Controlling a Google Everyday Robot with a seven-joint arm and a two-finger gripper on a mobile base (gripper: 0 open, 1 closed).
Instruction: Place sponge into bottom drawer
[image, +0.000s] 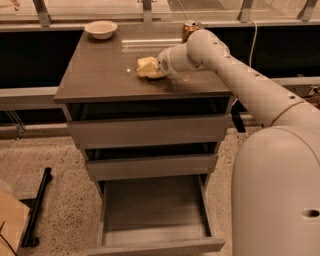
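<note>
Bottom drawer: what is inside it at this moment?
Only the bare grey floor of the bottom drawer shows; its back is covered by the drawer above. The sponge lies on the cabinet top, at the gripper.

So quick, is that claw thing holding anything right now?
Gripper: at the pale yellow foam sponge on the grey-brown cabinet top; whether it holds it cannot be told.

Cream bowl (101, 28) and soda can (189, 29) stand well apart.

The gripper (157, 69) sits against the pale yellow sponge (146, 66) on the table (100, 75), a bowl (101, 29) at its far left corner; below, the bottom drawer (155, 212) stands pulled open.
</note>
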